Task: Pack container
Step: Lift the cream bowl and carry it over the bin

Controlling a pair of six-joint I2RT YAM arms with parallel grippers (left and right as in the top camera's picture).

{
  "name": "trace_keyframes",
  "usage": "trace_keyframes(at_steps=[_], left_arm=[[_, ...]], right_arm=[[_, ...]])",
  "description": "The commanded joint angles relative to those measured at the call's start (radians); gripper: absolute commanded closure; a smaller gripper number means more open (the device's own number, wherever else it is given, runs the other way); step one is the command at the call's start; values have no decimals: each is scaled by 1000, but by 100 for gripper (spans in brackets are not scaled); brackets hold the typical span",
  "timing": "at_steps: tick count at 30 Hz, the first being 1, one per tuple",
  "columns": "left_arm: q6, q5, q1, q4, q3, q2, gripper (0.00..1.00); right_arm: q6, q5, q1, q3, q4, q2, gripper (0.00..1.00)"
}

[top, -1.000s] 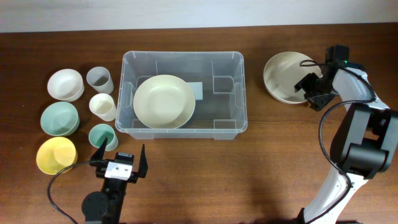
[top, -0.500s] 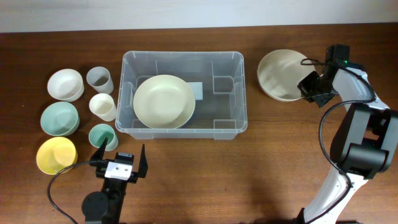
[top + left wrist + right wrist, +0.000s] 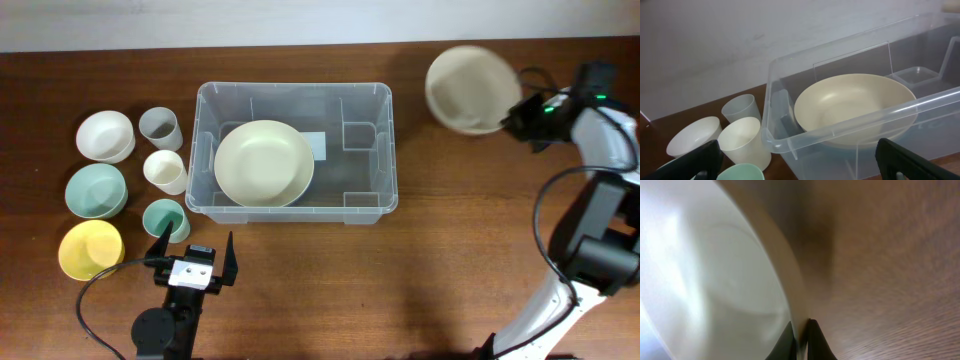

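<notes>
The container (image 3: pixel 391 150), a large clear bin, stands mid-table with a beige bowl (image 3: pixel 264 163) lying in its left half. A second beige bowl (image 3: pixel 467 88) hangs tilted and blurred above the table's far right, and my right gripper (image 3: pixel 512 115) is shut on its rim. The right wrist view shows the two fingers pinching that bowl's (image 3: pixel 715 280) edge at the right gripper (image 3: pixel 801 335). My left gripper (image 3: pixel 195 244) stands open near the front left, short of the container's front wall (image 3: pixel 840 132), with nothing between its fingers (image 3: pixel 910 160).
Left of the container stand a white bowl (image 3: pixel 105 135), a grey cup (image 3: pixel 160 127), a cream cup (image 3: pixel 165 171), a teal bowl (image 3: pixel 96 190), a green cup (image 3: pixel 165 218) and a yellow bowl (image 3: pixel 90 250). The green cup is just ahead of the left finger.
My right gripper closed on the beige bowl's rim and raised it off the table, carrying it toward the far right. The left arm has not moved.
</notes>
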Motion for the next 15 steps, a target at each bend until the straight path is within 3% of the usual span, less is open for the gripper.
trace_keyframes(at_steps=[1,5,9,15], left_arm=[[15,-6,6,-6,-2,-7,0],[15,-6,6,-6,-2,-7,0],[15,-6,6,-6,-2,-7,0],[15,-6,6,-6,-2,-7,0]], right_arm=[[-46,-297,-40,85,4,-143,96],[-81,-429,-2,99,-3,-273,96],[-163,-408,130,99,-79,-397,96],[-211,-73,465,98,-228,-462,96]])
